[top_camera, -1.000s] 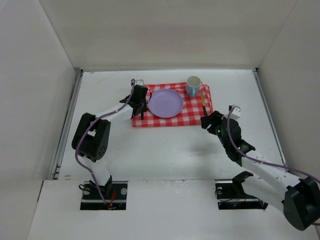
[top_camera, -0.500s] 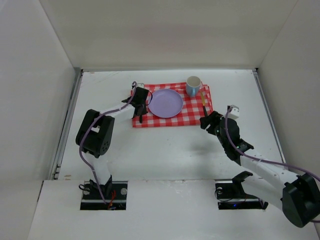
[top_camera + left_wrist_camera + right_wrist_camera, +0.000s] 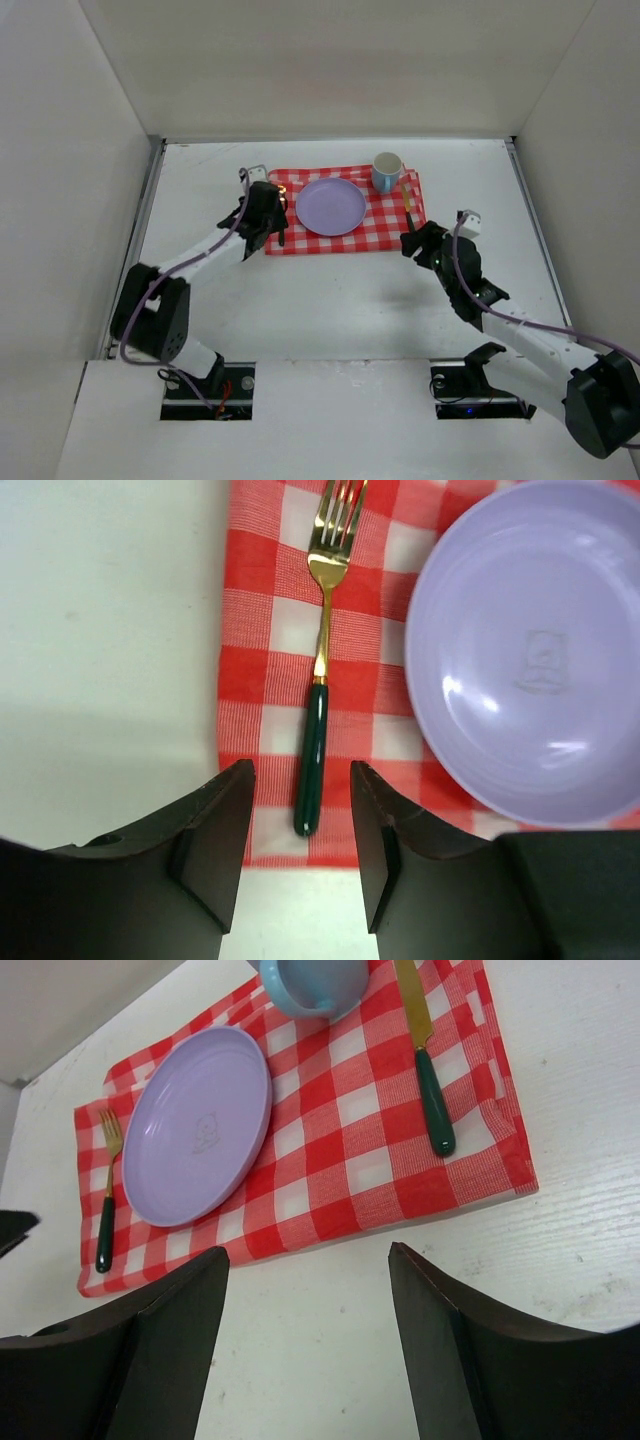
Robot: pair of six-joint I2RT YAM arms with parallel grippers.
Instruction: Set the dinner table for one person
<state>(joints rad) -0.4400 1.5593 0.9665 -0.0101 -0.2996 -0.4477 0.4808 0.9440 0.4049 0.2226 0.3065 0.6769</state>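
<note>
Dinner table [image 3: 330, 300] lies under left end effector [image 3: 300, 775] and right end effector [image 3: 307, 1260], both released.

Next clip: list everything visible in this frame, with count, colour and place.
matte white tabletop: one, white, fills the workspace
red-and-white checked cloth: one, far centre of the tabletop
round lilac plate: one, on the cloth, left of centre
light blue mug: one, far right part of the cloth
gold fork with dark green handle: one, on the cloth, left of the plate
gold knife with dark green handle: one, right side of the cloth
left gripper: one, black, open, at the fork's handle end
right gripper: one, black, open, near the cloth's near edge
</note>
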